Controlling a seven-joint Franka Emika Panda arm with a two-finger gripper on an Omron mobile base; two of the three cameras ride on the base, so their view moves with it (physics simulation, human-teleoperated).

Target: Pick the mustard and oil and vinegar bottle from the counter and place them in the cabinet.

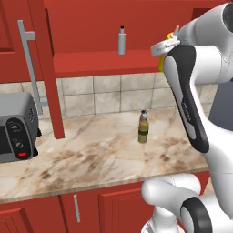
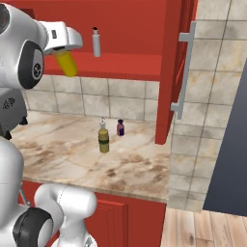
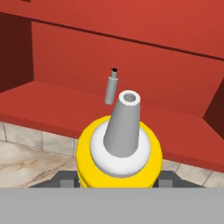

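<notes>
My gripper (image 2: 61, 48) is shut on the yellow mustard (image 2: 67, 63), held high in front of the red cabinet's shelf (image 2: 123, 65). In the hand view the mustard (image 3: 117, 162) sits between my fingertips (image 3: 65, 181), its pale nozzle pointing at the camera. In the left base view a sliver of the mustard (image 1: 160, 64) shows behind the arm. The oil and vinegar bottle (image 1: 143, 128) (image 2: 103, 138) stands upright on the counter (image 1: 91, 157) (image 2: 58, 147), well below the gripper. The cabinet (image 1: 100, 62) (image 3: 61, 99) is open.
A slim grey bottle (image 1: 122, 41) (image 2: 96, 42) (image 3: 111, 89) stands on the shelf. The cabinet doors (image 1: 49, 68) (image 2: 174, 62) hang open with long grey handles (image 1: 29, 63) (image 2: 185, 72). A tiny purple bottle (image 2: 120, 127) stands by the olive one. A toaster oven (image 1: 16, 132) sits at left.
</notes>
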